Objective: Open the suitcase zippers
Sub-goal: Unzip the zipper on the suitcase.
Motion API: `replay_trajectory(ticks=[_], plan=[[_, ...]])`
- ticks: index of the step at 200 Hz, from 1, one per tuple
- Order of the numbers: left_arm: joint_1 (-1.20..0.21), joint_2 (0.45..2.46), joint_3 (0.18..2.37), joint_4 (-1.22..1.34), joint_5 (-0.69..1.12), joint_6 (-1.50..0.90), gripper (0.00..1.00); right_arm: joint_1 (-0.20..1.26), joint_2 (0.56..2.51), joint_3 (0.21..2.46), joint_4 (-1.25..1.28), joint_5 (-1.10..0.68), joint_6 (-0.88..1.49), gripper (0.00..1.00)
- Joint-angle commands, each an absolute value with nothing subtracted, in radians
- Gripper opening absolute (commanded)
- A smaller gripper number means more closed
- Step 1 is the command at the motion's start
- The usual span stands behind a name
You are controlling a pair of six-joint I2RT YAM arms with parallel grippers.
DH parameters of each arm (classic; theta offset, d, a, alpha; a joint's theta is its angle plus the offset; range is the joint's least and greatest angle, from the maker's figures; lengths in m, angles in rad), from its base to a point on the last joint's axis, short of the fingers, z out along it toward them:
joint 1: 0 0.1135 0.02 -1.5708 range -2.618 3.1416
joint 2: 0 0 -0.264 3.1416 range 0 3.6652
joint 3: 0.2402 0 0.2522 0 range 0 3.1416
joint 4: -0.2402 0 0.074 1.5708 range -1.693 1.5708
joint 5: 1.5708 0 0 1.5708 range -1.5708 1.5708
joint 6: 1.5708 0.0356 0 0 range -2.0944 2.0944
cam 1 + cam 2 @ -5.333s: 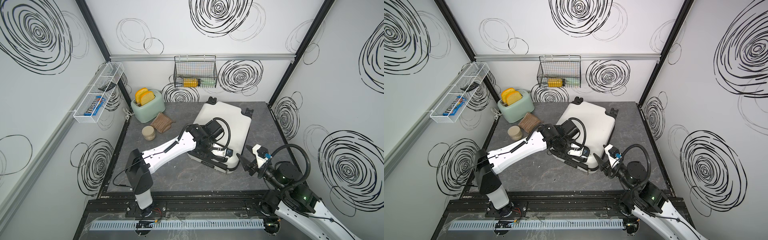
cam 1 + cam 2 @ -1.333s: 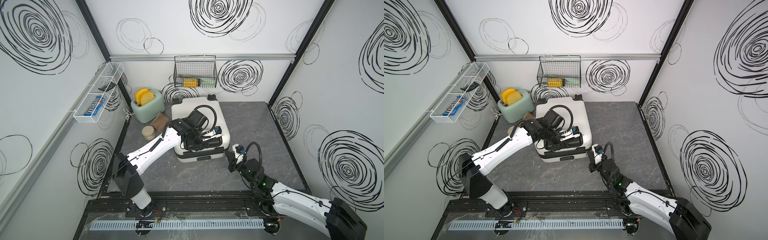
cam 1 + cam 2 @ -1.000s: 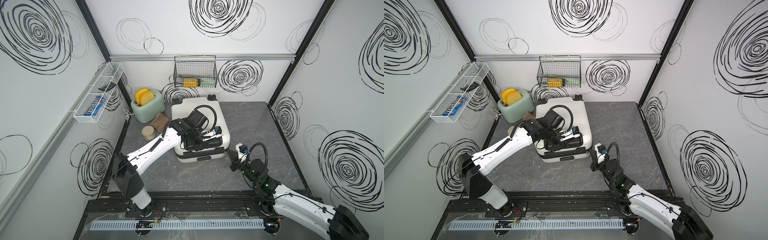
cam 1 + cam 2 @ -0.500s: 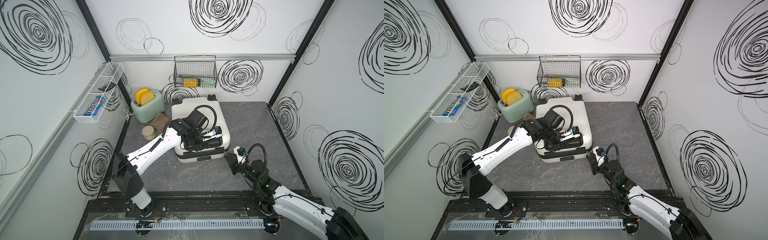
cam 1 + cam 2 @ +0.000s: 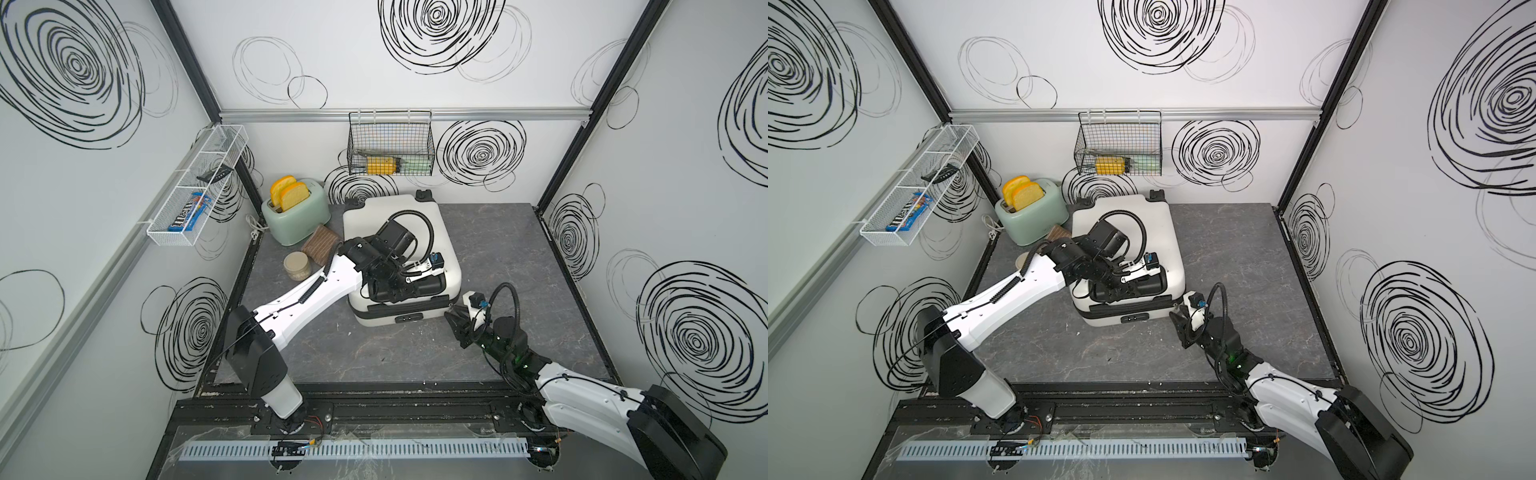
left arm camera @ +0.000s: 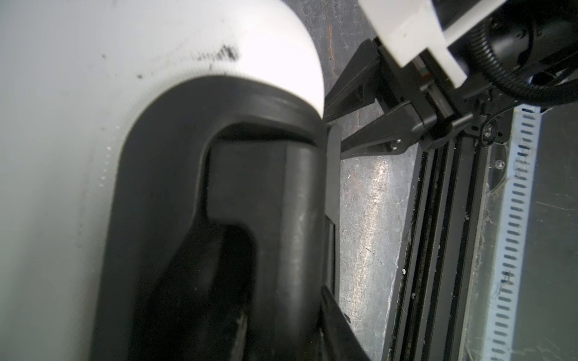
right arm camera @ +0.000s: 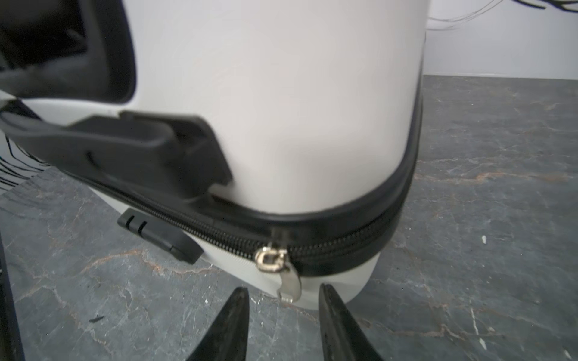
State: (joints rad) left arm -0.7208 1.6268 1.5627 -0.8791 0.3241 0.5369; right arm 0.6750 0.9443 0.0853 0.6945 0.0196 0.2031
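Right wrist view: your right gripper (image 7: 283,289) stands parted, with the zipper pull (image 7: 283,272) hanging just ahead between its fingertips at the suitcase (image 7: 297,109) corner. The zippers (image 7: 359,243) run crosswise along the seam. The left gripper (image 5: 411,286) looks clamped on the handle (image 6: 266,203).

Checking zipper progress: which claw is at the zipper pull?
The right claw, open and lined up with the silver pull at the suitcase's near corner; the left claw grips the handle.
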Motion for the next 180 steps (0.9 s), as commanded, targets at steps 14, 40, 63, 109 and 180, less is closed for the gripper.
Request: replay_trajectory(ticks=[14, 40, 63, 109, 180], plan=[[-0.725, 1.545, 1.615, -0.725, 0.397, 0.525, 0.07, 0.673, 0.957, 0.128, 0.780, 0.091, 0.235, 0.28], [-0.725, 1.545, 1.614, -0.726, 0.399, 0.525, 0.07, 0.672, 0.960, 0.136, 0.778, 0.122, 0.239, 0.15], [-0.726, 1.545, 1.614, -0.726, 0.396, 0.525, 0.07, 0.670, 0.963, 0.137, 0.772, 0.124, 0.239, 0.10], [-0.725, 1.543, 1.611, -0.726, 0.387, 0.525, 0.07, 0.663, 0.953, 0.144, 0.722, 0.144, 0.239, 0.00], [-0.724, 1.537, 1.603, -0.726, 0.370, 0.525, 0.07, 0.619, 0.944, 0.158, 0.631, 0.142, 0.250, 0.00]])
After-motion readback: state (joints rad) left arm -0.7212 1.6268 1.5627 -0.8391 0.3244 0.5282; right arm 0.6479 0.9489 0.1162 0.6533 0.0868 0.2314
